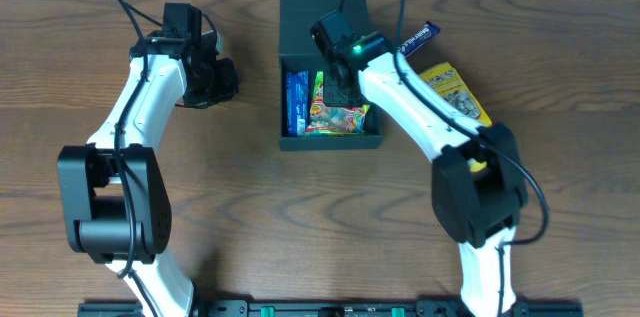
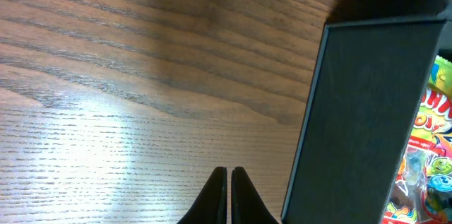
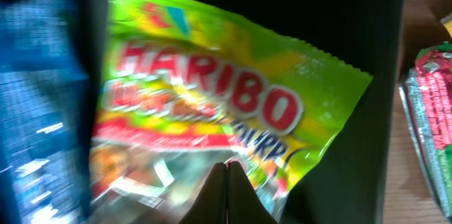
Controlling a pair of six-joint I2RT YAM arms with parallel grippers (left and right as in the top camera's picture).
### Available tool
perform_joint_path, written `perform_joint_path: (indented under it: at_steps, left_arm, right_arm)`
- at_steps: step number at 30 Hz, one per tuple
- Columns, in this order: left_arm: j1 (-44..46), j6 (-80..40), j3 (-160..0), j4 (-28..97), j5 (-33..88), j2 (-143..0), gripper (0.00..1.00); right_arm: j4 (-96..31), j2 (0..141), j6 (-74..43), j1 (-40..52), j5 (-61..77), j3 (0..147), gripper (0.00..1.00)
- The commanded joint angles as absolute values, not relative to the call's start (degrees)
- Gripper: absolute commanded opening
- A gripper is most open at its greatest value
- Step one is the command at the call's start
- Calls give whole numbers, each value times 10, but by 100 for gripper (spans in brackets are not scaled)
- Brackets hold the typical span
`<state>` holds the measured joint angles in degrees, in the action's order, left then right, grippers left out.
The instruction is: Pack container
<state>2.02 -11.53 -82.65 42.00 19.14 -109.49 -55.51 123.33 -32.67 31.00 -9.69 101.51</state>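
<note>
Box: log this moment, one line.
box: open, candy bag, blue packet inside | right gripper: shut over candy bag | left gripper: shut, beside box

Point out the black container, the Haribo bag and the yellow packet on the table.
black container [image 1: 306,17]: overhead view, on its open flap lid.
Haribo bag [image 3: 212,104]: right wrist view, on the red lettering.
yellow packet [image 1: 457,94]: overhead view, on its middle.

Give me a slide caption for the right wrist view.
Shut right hand over a green Haribo bag, beside a blue packet, in the black container.
</note>
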Motion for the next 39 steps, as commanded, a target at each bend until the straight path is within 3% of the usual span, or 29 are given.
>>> perform_joint_path:
  at_steps: [1, 25, 34, 39]
  left_arm:
    - [19, -103, -839, 422, 195, -1082, 6]
    - [19, -102, -839, 422, 194, -1082, 6]
    - [19, -95, -839, 422, 193, -1082, 5]
    - [19, -90, -839, 422, 193, -1082, 5]
  right_arm:
    - [-552, 1253, -342, 313, -171, 1012, 2]
    - [-423, 1345, -285, 307, -195, 1013, 1]
    - [-460, 1253, -268, 307, -192, 1013, 1]
    - [-506, 1187, -196, 307, -103, 1013, 1]
